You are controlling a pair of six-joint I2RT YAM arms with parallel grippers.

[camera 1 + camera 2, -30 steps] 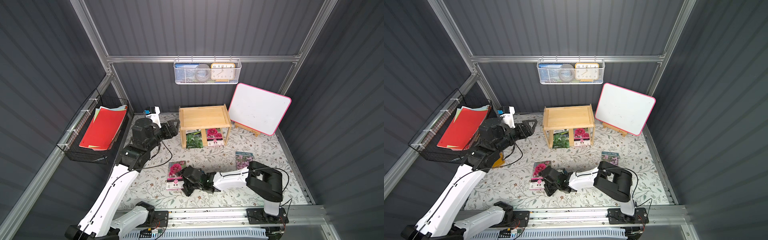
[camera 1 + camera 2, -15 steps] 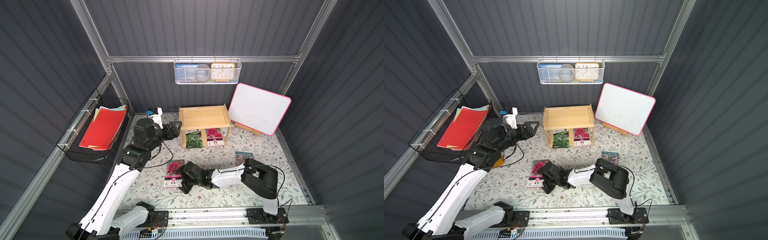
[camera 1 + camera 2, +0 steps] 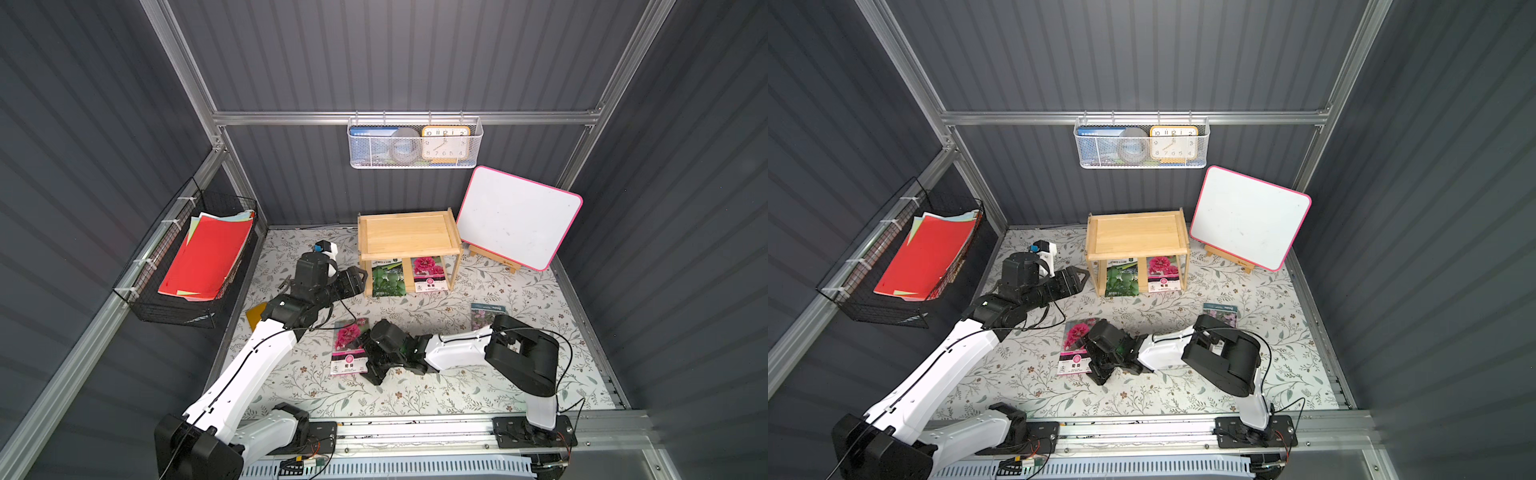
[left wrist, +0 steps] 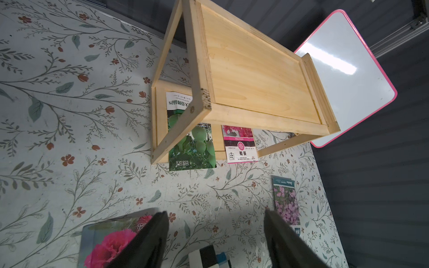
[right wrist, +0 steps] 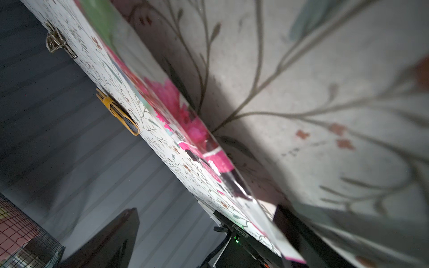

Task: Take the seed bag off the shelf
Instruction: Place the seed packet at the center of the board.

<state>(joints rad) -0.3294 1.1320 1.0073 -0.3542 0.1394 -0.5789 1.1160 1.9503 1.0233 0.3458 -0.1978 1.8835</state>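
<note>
1. Right gripper (image 3: 369,358): low on the table, jaws spread, at the edge of a loose pink bag (image 3: 348,353); well apart from the shelf (image 3: 409,235).
2. Left gripper (image 3: 358,279): nearer arm, raised, jaws spread, just beside the shelf's left front post.
3. Green seed bag (image 3: 388,280): lower tier, long axis front-to-back, overhanging the front edge; likely pick.

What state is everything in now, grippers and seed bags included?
shelf: top bare, two bags on lower tier
green seed bag: on lower tier, overhanging its front
hollyhock seed bag: on lower tier, beside it
pink seed bag: tilted up off table
purple seed bag: flat on table
left gripper: open, empty, beside shelf
right gripper: open, at pink bag's edge
</note>
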